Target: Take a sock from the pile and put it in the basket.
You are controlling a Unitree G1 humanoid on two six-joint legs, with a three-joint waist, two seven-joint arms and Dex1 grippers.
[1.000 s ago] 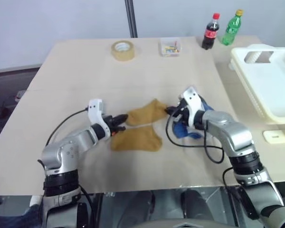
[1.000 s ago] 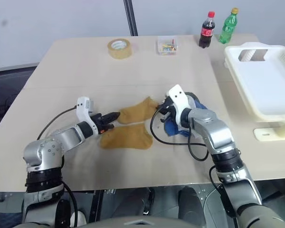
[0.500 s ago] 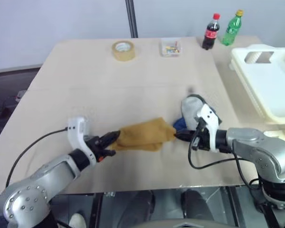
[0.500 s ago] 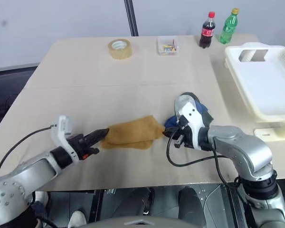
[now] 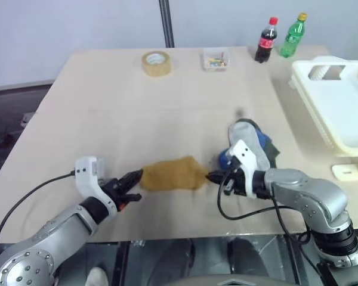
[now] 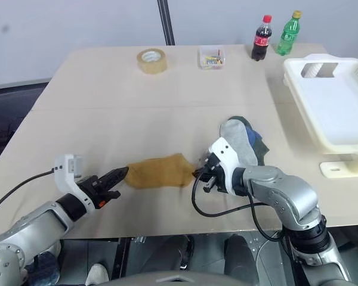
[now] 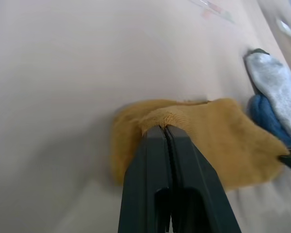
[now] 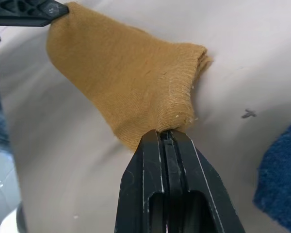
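The mustard sock [image 5: 170,174] lies folded near the table's front edge, stretched between both grippers. My left gripper [image 5: 134,177] is shut on its left end, and the left wrist view shows the black fingers [image 7: 155,160] pinching a fold of the fabric [image 7: 208,131]. On the sock's right end my right gripper [image 5: 212,176] is shut, its fingers [image 8: 150,160] clamped on the cuff [image 8: 126,73]. The pile [image 5: 250,146] of grey, blue and dark green socks sits just behind the right gripper. The white basket [image 5: 340,113] stands at the table's right edge.
Along the far edge stand a tape roll [image 5: 156,62], a small clear box [image 5: 215,59], a cola bottle [image 5: 264,40] and a green bottle [image 5: 293,34]. A small white piece [image 5: 349,171] lies in front of the basket. The table's front edge is close below both grippers.
Both grippers have drawn back toward the front edge with the mustard sock. It was spread in two flaps beside the pile and is now one folded strip apart from the pile.
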